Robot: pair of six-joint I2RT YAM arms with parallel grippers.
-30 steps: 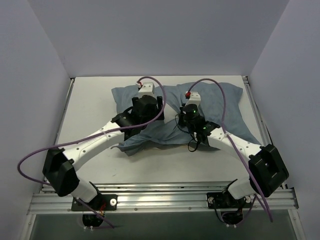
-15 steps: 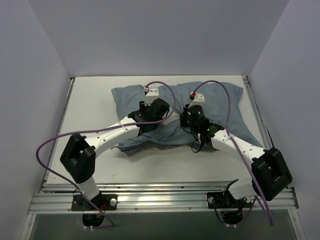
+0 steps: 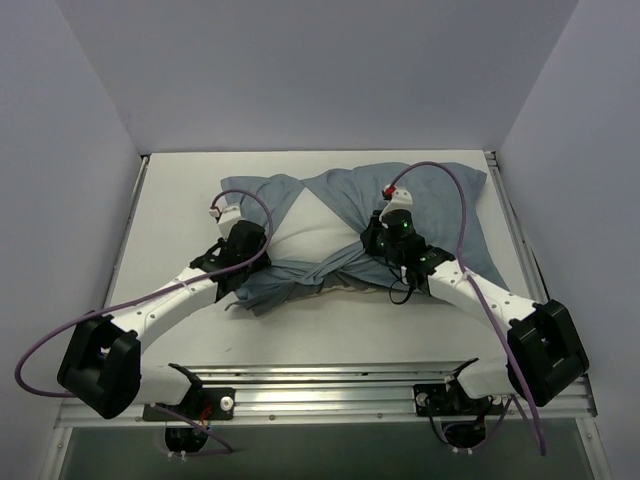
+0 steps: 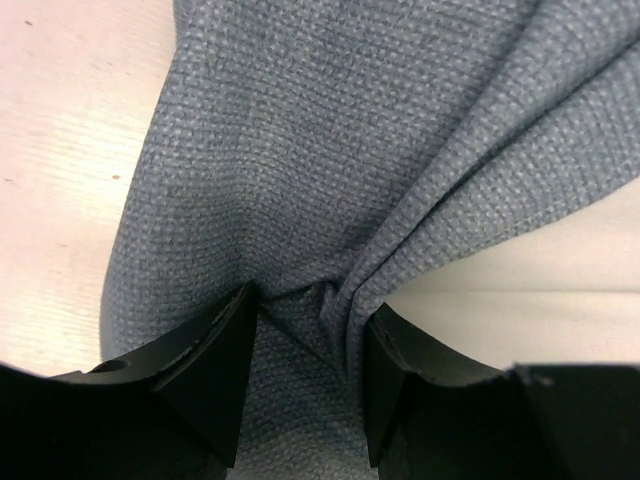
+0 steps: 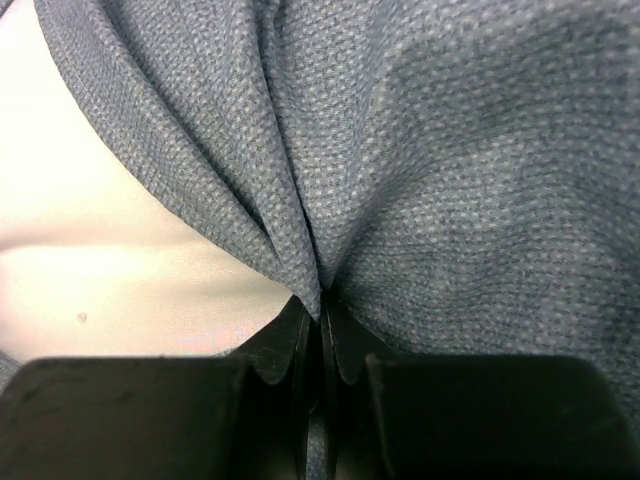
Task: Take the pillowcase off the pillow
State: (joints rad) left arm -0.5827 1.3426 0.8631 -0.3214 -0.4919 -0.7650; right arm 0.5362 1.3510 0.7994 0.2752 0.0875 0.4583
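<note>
The grey-blue pillowcase [image 3: 445, 205] lies bunched across the back middle of the table. It gapes in the middle, where a triangle of the white pillow [image 3: 310, 235] shows. My left gripper [image 3: 243, 247] sits at the case's left side. In the left wrist view its jaws [image 4: 308, 325] stand partly apart, open around a thick wad of pillowcase [image 4: 300, 180] with taut folds running out of them. My right gripper [image 3: 384, 236] is shut on a thin fold of pillowcase [image 5: 450, 160], with pillow [image 5: 110, 260] to its left.
The white table [image 3: 170, 220] is boxed in by pale walls on the left, back and right. An aluminium rail [image 3: 320, 395] runs along the near edge by the arm bases. Purple cables [image 3: 440, 175] loop above both wrists.
My left gripper has partly closed and drawn back to the left, leaving the fabric nearly where it was. The white pillow was already bare, and my left arm has moved off it. The right gripper holds its fold.
</note>
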